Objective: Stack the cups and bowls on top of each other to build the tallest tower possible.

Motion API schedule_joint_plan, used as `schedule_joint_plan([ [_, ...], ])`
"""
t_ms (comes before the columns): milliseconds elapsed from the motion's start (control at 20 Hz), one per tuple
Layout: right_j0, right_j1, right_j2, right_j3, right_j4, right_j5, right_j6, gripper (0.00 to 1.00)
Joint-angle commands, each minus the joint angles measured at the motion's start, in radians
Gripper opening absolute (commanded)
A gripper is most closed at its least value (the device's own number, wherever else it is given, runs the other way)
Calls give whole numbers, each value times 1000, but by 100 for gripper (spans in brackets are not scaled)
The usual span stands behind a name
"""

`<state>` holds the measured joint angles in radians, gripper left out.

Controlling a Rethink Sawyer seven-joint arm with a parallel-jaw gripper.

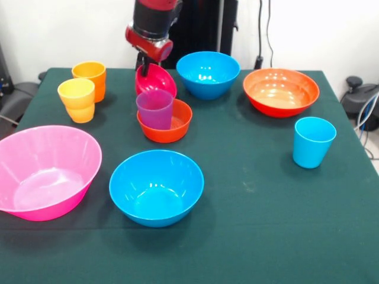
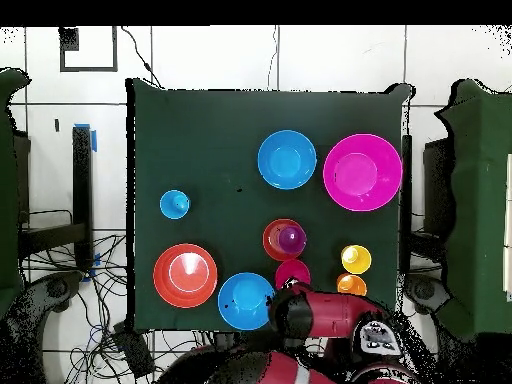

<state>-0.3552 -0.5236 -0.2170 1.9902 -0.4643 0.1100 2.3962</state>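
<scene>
At a green table [image 1: 254, 195] are 6 bowls [image 1: 156, 186] and 4 cups [image 1: 312, 142].

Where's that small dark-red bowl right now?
In the front view the small crimson bowl hangs tilted under the gripper, just behind the purple tumbler standing in the small orange bowl.

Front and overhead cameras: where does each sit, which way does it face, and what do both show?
Front view: sits across the table facing the robot; the red and black arm comes down from the top edge to the tilted small glossy crimson plastic bowl.
Overhead view: hangs above the dark green table, looking straight down; arm enters from the bottom.
Shared: the smooth purple plastic tumbler standing in the small glossy orange plastic bowl.
</scene>
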Motion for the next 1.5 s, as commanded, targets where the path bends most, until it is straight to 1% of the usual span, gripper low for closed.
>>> schedule_joint_plan([
  [50,-95,52,203,-116,-46,-99,-17,0],
  [250,-135,18,246,-95,-63,-87,-33,0],
  [400,-180,5,301,-80,-83,-85,-48,0],
  [600,-222,-8,348,-64,-99,-48,-59,0],
  [800,-295,-33,439,-32,-113,-1,-93,0],
  [950,-357,-25,526,-22,-140,-3,-116,0],
  [1100,-414,13,609,-29,-182,-14,-142,0],
  [1300,-458,52,684,-33,-231,-22,-153,0],
  [1500,-476,51,730,-15,-265,-26,-136,0],
])
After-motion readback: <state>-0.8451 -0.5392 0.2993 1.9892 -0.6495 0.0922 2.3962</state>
